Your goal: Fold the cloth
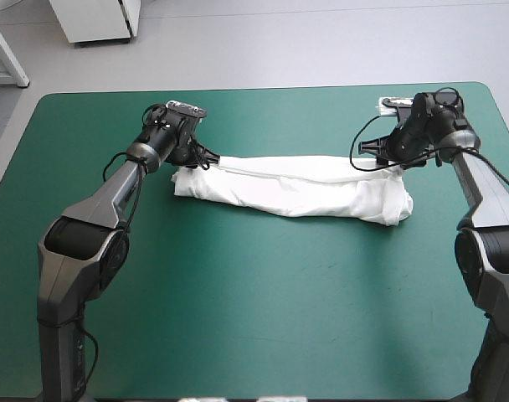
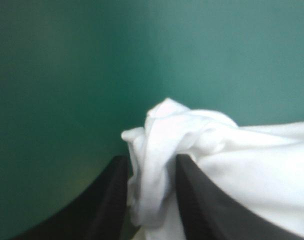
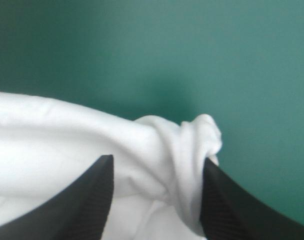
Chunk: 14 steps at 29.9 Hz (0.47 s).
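Both T-shirt (image 1: 296,188) ends between open jaws on teal-green cover (image 1: 263,318): L fingers (image 2: 92,210), R fingers (image 3: 82,205).

Left hand (image 2: 152,159) and right hand (image 3: 158,159) sit low, both partly open.

The high camera is looking forward and down from behind the robot, over the whole table (image 1: 254,318). The wrist cameras are looking along the left gripper (image 2: 152,160) and the right gripper (image 3: 158,159), very near the two ends of the T-shirt (image 1: 296,193), which the high view is sharing.
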Each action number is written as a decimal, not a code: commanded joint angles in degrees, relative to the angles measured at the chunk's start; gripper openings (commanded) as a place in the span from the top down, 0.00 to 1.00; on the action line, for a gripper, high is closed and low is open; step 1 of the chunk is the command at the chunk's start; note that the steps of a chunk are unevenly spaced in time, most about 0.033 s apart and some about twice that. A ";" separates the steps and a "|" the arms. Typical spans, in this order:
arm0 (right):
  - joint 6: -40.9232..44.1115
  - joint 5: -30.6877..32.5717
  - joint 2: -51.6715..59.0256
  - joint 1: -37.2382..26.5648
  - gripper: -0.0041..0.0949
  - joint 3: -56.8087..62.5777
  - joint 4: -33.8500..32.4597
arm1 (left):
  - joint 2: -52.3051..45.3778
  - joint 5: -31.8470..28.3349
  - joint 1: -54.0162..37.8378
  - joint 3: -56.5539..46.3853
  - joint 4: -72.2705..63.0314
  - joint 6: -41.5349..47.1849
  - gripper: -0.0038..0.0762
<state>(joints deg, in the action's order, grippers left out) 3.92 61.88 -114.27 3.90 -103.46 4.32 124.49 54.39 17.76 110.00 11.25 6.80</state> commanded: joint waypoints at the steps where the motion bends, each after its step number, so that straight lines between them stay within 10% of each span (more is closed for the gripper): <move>1: -1.37 3.36 3.49 -0.40 0.30 -5.08 1.23 | -6.13 1.96 -0.07 1.91 0.05 -0.20 0.41; 14: -1.55 9.71 8.36 -0.40 0.42 -9.96 0.21 | -15.05 7.37 0.04 1.91 -4.78 -3.91 0.38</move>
<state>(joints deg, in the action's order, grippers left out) 2.96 70.89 -111.75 3.90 -111.34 4.85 114.90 62.28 17.66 110.00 9.48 4.60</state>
